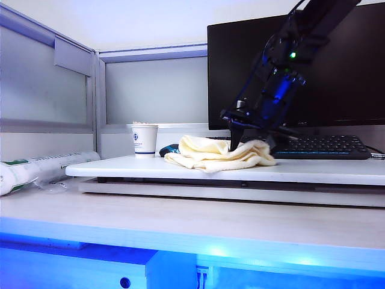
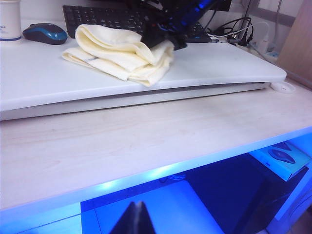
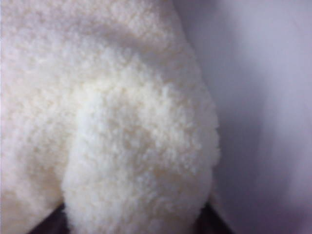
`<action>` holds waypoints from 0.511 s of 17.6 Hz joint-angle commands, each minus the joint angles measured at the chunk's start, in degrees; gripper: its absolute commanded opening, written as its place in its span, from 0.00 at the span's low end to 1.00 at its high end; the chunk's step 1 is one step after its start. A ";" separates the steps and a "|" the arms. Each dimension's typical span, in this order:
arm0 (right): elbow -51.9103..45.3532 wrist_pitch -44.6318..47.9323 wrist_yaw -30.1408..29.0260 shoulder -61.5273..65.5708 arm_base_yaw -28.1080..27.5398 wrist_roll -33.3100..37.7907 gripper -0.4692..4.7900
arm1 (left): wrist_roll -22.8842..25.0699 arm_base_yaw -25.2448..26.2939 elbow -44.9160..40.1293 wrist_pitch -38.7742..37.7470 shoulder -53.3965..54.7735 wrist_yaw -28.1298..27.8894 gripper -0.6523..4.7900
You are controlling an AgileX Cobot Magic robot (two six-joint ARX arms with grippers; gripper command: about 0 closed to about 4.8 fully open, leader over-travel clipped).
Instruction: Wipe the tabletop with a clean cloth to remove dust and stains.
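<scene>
The pale cream cloth [image 1: 216, 153] lies bunched on the white tabletop [image 1: 313, 170], just in front of the keyboard. My right gripper [image 1: 252, 141] points down onto the cloth's right part, its dark fingers spread wide on either side of a thick fold. In the right wrist view the cloth [image 3: 136, 146] fills most of the frame, and the right gripper [image 3: 131, 222] shows only as two dark finger edges far apart. The left wrist view shows the cloth [image 2: 122, 53], the tabletop [image 2: 39, 78] and the right gripper [image 2: 163, 36] from afar. My left gripper [image 2: 137, 214] is shut and empty, low before the desk's front edge.
A paper cup [image 1: 145, 139] and a blue mouse [image 1: 168, 149] stand left of the cloth. The keyboard [image 1: 325, 146] and black monitor [image 1: 361, 72] are behind it. The board rests on a beige desk slab [image 1: 180, 223]. A wrapped roll [image 1: 36, 168] lies at the far left; cables [image 2: 239, 29] at the right rear.
</scene>
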 commanded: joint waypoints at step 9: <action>-0.20 2.08 -2.43 -13.64 -0.17 0.02 0.99 | 0.02 0.02 0.02 0.13 0.02 0.24 0.23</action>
